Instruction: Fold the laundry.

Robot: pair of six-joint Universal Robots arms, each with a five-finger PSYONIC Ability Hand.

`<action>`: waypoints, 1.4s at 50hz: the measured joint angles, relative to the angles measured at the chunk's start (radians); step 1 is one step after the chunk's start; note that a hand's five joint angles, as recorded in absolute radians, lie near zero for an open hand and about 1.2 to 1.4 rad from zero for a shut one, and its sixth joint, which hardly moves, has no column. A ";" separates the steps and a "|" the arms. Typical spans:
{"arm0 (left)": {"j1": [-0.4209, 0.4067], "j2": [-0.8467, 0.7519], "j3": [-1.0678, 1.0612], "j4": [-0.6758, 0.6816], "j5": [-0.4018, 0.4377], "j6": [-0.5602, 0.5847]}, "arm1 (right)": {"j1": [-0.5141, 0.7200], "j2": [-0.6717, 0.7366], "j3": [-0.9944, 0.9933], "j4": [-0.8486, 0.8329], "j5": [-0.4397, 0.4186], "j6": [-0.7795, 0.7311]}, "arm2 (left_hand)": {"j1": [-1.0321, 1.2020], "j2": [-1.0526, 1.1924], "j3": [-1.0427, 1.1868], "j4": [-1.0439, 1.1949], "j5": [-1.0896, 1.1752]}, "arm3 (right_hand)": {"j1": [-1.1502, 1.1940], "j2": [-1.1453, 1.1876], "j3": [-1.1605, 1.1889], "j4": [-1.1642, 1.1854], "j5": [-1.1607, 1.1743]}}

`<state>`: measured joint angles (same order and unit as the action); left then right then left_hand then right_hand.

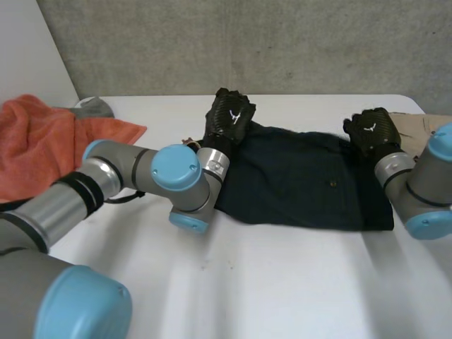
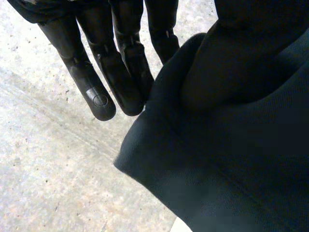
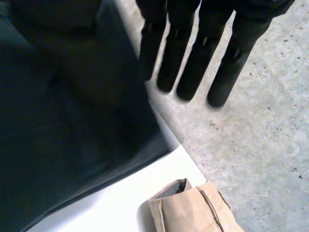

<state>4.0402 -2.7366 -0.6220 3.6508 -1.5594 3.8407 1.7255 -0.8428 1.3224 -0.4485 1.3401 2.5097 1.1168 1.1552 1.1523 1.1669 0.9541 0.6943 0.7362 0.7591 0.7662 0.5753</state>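
White table (image 1: 282, 282) — plain top. Grey speckled concrete wall (image 1: 282, 42) behind far edge — paler panel (image 1: 28, 49) beside it.

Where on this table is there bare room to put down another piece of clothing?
The widest bare patch is the near strip of table, in front of the dark garment. A smaller one lies between the orange towel and the left robot hand. The far right corner is crowded by the right robot hand and a beige garment.
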 measured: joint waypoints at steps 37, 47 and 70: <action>-0.047 0.711 -0.939 -0.026 -0.064 -0.334 | -0.114 -0.364 0.355 0.446 -0.122 0.211 | -0.847 -0.885 -0.883 -0.901 -0.870 | -0.356 -0.412 -0.415 -0.423 -0.399; -0.041 0.716 -0.980 -0.027 -0.065 -0.341 | -0.117 -0.271 0.355 0.330 -0.108 0.193 | -0.847 -0.885 -0.883 -0.901 -0.870 | -0.046 -0.066 -0.091 -0.100 -0.082; -0.013 0.845 -1.042 -0.031 -0.067 -0.341 | -0.220 -0.411 0.284 0.423 -0.072 -0.069 | -0.847 -0.895 -0.884 -0.901 -0.878 | 0.108 0.069 0.056 0.051 0.077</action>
<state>4.0272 -1.8918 -1.6645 3.6194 -1.6260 3.5002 1.5055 -1.2540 1.6065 -0.0254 1.2686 2.4410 0.2701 0.2603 0.2688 0.2655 0.0766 0.8025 0.8054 0.8154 0.8171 0.6526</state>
